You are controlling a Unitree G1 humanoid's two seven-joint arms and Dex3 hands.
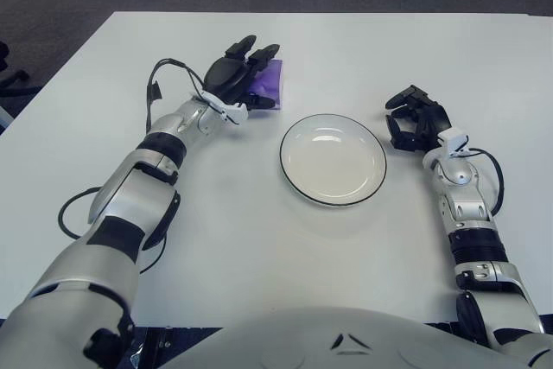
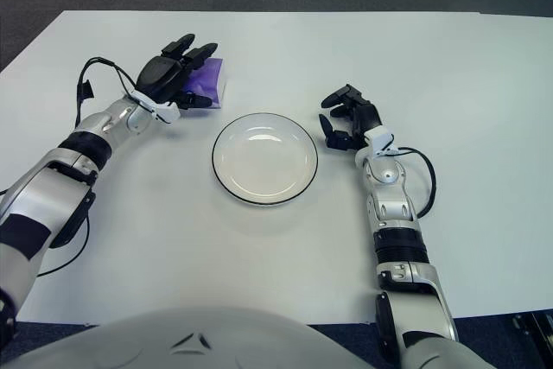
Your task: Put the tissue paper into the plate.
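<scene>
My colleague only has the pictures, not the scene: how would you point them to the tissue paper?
On the white table, find the round white plate with a dark rim near the middle. Just beyond its left edge lies the tissue paper, partly under the left robot hand. It is the only purple thing there, a small flat packet.

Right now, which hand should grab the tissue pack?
Left. The left hand is already over the purple tissue pack, fingers spread, not closed on it. The right hand shows on the far side of the plate, away from the pack.
</scene>
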